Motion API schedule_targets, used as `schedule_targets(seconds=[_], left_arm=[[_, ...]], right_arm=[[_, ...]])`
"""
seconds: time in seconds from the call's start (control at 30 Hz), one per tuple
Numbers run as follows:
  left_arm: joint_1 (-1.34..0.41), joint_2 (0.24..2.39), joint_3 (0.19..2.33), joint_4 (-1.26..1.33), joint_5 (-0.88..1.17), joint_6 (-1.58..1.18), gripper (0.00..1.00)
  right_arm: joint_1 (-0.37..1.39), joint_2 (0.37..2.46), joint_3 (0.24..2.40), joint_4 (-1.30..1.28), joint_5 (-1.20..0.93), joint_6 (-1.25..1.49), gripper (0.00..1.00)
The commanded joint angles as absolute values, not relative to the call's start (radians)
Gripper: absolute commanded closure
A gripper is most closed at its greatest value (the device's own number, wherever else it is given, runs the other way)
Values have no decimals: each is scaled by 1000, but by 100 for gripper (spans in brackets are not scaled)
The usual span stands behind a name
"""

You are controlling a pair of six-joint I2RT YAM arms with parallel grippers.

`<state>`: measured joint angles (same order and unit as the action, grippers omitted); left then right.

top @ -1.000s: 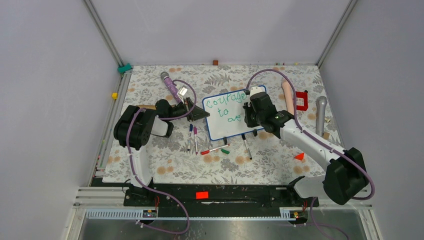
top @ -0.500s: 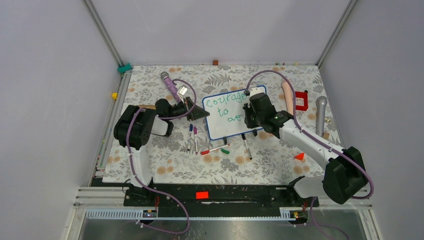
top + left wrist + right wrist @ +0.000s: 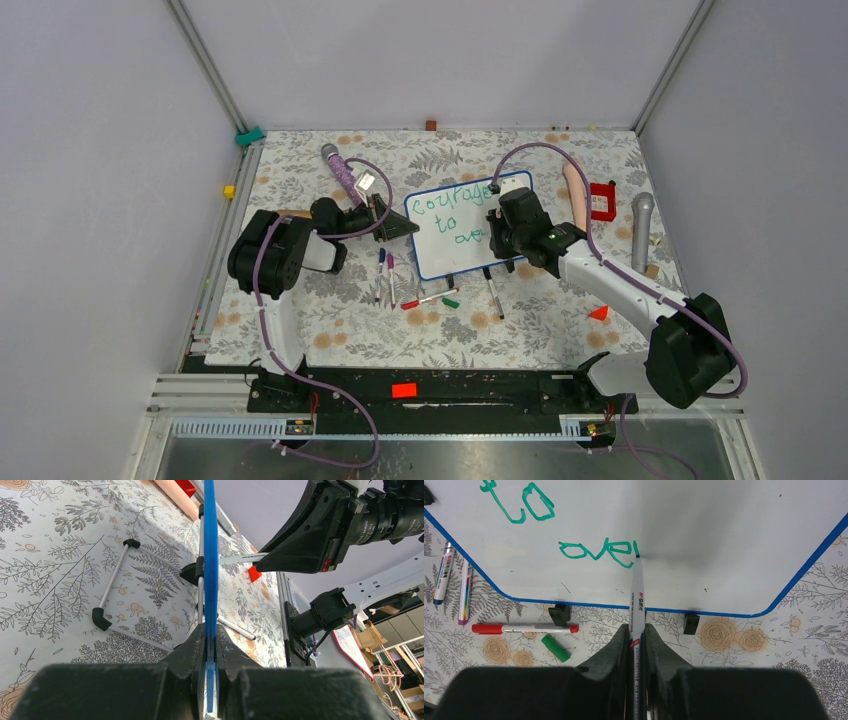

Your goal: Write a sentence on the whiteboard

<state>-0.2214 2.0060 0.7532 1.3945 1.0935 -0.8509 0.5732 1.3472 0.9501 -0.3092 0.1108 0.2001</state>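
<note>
The right gripper (image 3: 635, 630) is clamped on a white marker (image 3: 637, 592), which runs straight up the middle of the right wrist view. Its tip points to the top of the frame and touches the whiteboard (image 3: 734, 525) just right of the last green letter. The barrel carries small print, a brand mark that looks like "M&G" (the finer lines are too small to read). The sentence (image 3: 596, 550) so far reads "to" at the upper left and "ove" plus a short upright stroke at the tip; the top view also shows "courage" above them. There the board sits at the centre of the frame, its long side running left to right and rising slightly to the right, with two black feet on its lower edge. The left gripper (image 3: 210, 640) is closed on the board's blue frame, seen edge-on. Below the board lie a red marker (image 3: 524, 628) and a green cap (image 3: 556, 648) on the floral cloth (image 3: 744, 645).
</note>
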Motion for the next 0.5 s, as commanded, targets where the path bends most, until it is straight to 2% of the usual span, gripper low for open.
schedule_targets(seconds=[0.0,0.47], left_arm=[[-218,2014,787,1466,1106,-860,100],[-219,2013,791,1466,1104,-861,100]], right_arm=[[568,1358,941,-302,117,205,100],[569,1362,960,-301,122,194,100]])
